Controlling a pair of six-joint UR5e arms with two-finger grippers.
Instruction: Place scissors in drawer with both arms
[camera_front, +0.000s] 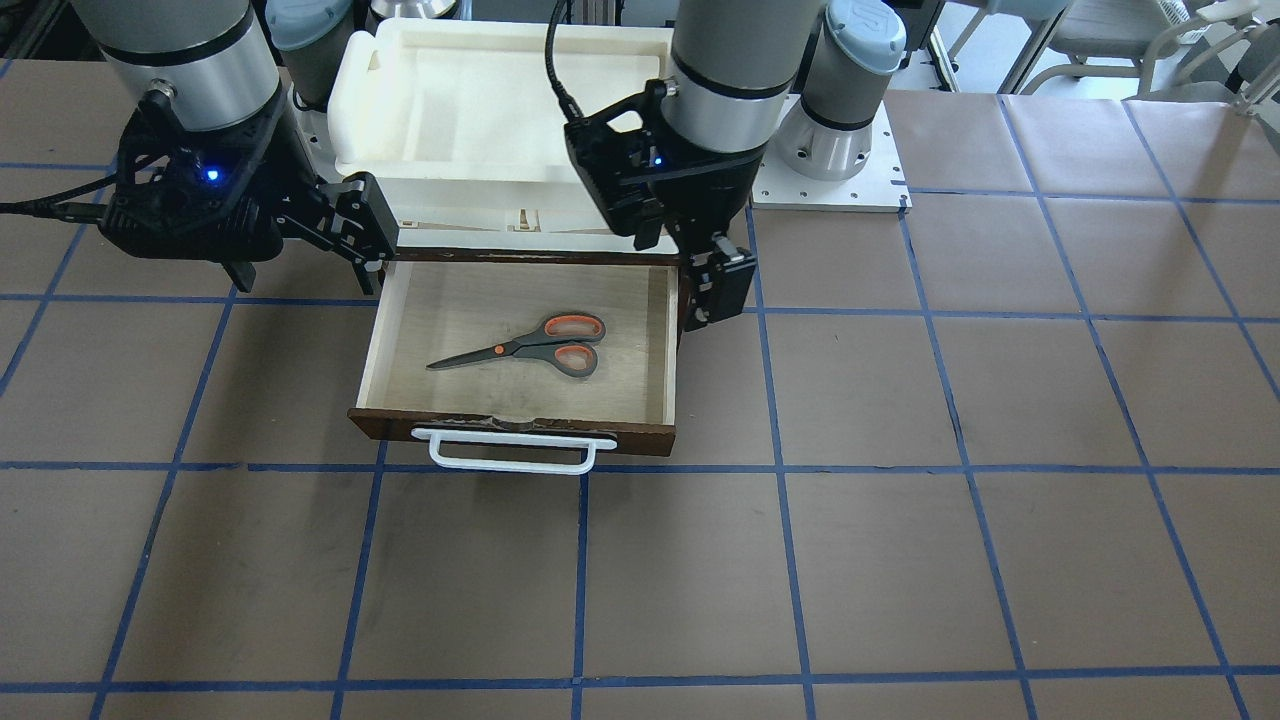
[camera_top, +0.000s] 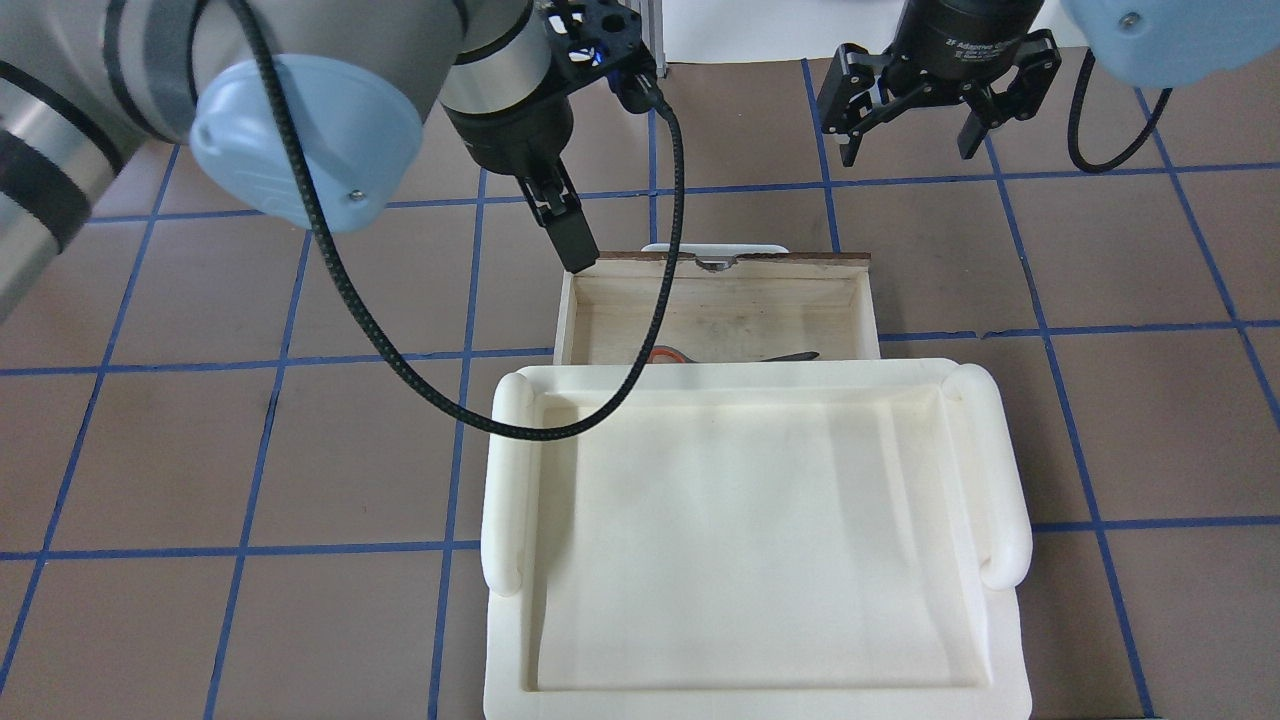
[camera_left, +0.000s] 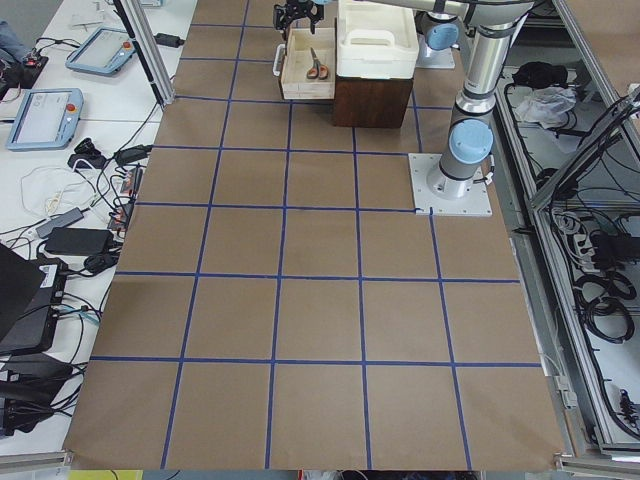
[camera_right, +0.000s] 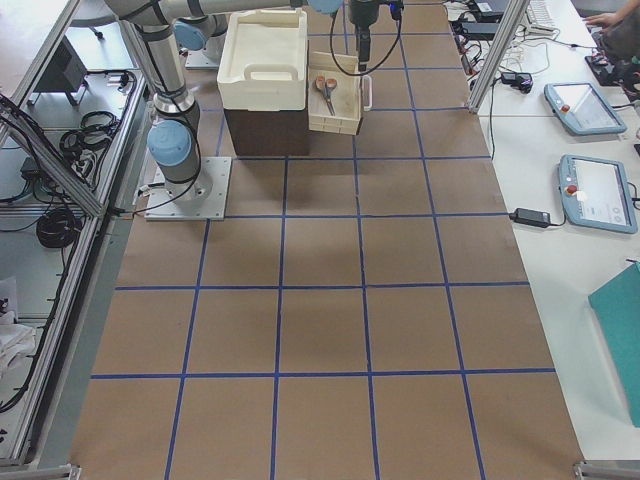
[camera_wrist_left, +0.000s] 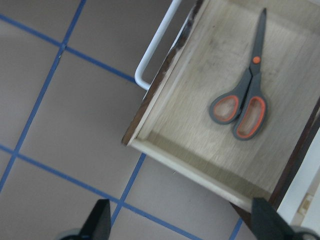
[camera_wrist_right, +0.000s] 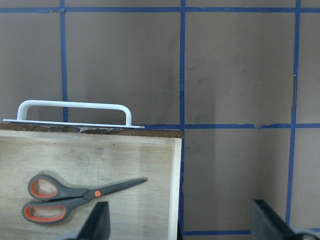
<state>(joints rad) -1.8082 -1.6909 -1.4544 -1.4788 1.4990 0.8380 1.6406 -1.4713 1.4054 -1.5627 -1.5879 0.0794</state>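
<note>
My left gripper (camera_top: 572, 240) hangs released, holding nothing; in my left wrist view its two fingertips (camera_wrist_left: 102, 221) stand wide apart over the brown table (camera_front: 900, 500) with its blue tape grid, just outside the drawer (camera_front: 640, 437) on my left side; I touch neither the drawer wall nor the table as far as I can tell. My right gripper (camera_top: 907, 135) is likewise spread and empty; it hovers off the drawer's other side, and from its wrist camera the fingers (camera_wrist_right: 98, 221) frame the drawer's side wall and bare table beyond it.

The scissors (camera_front: 530, 345) lie flat on the pale plywood floor of the drawer, blades closed; the orange-lined handle loops point toward my left and the dark blade tips toward my right, the whole pair running roughly along the drawer front with a slight slant; they rest near the middle of the floor, apart from every wall. The drawer stands pulled out, its dark brown front and white bar handle (camera_front: 510, 462) facing away from me; behind it, a cream-white tray (camera_top: 505, 480) sits on top of the dark cabinet (camera_left: 370, 100), and from the overhead view its rim hides part of the scissors.
</note>
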